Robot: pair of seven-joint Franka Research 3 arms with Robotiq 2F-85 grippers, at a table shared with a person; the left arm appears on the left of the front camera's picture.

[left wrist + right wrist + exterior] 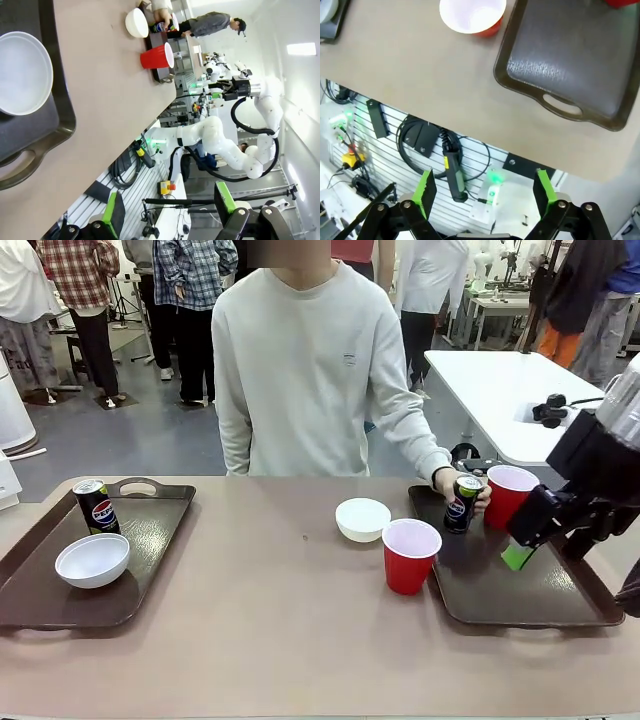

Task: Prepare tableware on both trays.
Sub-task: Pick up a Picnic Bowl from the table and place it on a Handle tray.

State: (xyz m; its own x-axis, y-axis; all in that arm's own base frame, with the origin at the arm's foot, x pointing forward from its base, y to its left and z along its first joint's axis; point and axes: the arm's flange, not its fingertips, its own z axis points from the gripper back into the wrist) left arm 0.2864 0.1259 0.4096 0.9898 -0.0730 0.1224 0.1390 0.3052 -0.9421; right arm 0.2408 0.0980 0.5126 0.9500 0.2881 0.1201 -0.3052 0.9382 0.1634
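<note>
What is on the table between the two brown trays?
In the front view, a white bowl and a red cup stand there, both close to the right tray. The stretch toward the left tray is bare.

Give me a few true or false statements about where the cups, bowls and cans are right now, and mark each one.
1. The left tray holds a white bowl and a Pepsi can. True.
2. Both red cups stand on the right tray. False: the near cup stands on the table beside it; the far cup is on it.
3. The person's hand grips the second can. True.
4. The second bowl sits in the right tray. False: it is on the table.
5. The right gripper is shut on a cup. False: it is open and holds nothing.
</note>
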